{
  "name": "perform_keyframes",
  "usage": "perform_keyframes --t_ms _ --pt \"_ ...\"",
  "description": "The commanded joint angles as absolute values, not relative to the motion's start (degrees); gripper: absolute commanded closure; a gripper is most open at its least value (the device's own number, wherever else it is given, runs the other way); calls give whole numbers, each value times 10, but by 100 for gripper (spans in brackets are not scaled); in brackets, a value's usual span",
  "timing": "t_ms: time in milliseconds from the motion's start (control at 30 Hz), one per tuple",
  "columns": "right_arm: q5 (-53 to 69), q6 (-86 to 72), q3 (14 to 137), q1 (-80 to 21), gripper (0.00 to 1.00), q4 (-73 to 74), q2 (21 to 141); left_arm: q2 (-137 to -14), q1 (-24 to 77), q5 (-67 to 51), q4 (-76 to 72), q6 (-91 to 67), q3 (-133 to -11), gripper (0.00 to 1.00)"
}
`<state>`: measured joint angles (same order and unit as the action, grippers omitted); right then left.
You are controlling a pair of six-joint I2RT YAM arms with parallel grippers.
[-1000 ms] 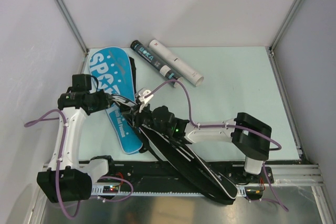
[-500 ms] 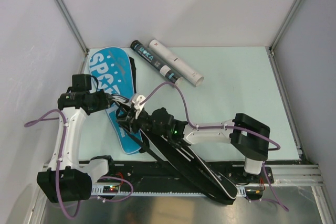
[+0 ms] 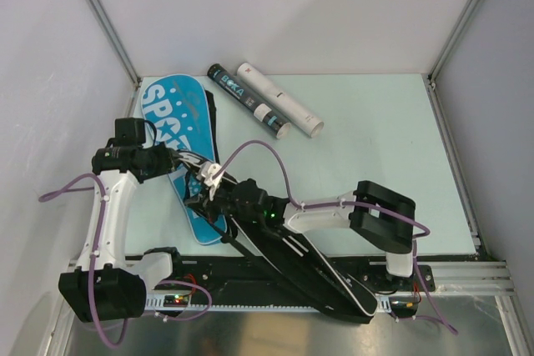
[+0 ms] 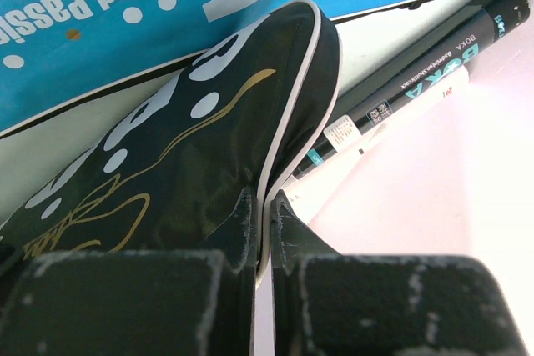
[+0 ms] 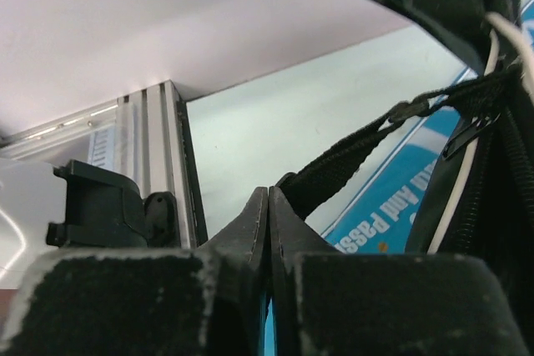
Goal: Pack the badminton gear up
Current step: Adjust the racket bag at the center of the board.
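My left jaws pinched the black bag's [image 4: 167, 147] rim, and my right jaws were closed at its strap [image 5: 410, 110]. The black tube [image 3: 246, 99] and white tube [image 3: 279, 97] lay unpacked on the table [image 3: 375, 139].

A pale green bench [image 3: 375, 139] is seen. A blue bag [image 3: 171, 122] is laid along its far left side. A black bag [image 3: 300, 264] is stretched diagonally across the near edge. A black tube [image 3: 246, 99] and a white tube [image 3: 279, 99] are laid side by side, touching, at the far middle.
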<state>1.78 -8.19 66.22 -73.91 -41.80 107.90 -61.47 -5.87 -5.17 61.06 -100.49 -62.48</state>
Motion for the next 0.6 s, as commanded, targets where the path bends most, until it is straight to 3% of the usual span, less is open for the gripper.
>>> perform_keyframes --t_ms 0,300,567 --pt "-17 -101 662 -757 100 -413 1100 -606 -64 -54 604 -1030 -645 100" --pt "-95 -137 619 -759 65 -328 984 -603 -64 -57 604 -1033 -647 100" --pt "-152 -152 589 -758 65 -312 894 -595 -64 -62 604 -1033 -642 100"
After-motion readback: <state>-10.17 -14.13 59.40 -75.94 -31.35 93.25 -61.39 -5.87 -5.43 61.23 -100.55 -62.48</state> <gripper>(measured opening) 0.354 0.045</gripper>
